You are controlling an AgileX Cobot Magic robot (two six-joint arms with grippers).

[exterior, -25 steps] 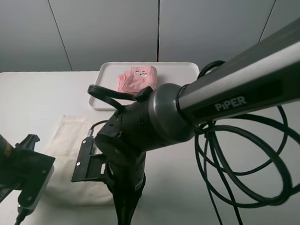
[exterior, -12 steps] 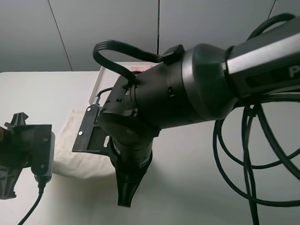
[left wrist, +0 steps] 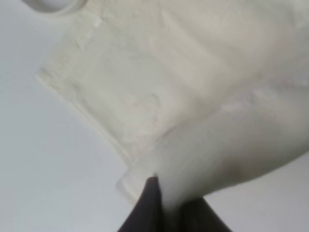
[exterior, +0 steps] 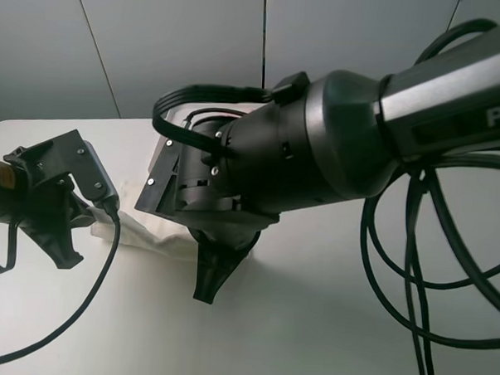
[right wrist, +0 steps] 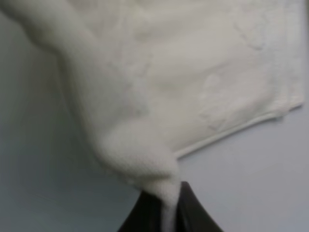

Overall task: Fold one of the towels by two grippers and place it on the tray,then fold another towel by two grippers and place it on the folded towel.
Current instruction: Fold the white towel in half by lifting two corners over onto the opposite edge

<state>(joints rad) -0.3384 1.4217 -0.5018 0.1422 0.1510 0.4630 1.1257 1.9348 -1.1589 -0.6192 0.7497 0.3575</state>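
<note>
So, the cream towel (exterior: 152, 233) is pinched by both claws: the left gripper (left wrist: 166, 205) is clamped shut on one bunched bit of it, and the right gripper (right wrist: 166, 200) on another. The rest is draped down onto the white table (exterior: 310, 323), left of centre. For a tidy fold, both pinched bits are best carried toward the far edge together, level and taut, and edges lined up before anything is let go.
</note>
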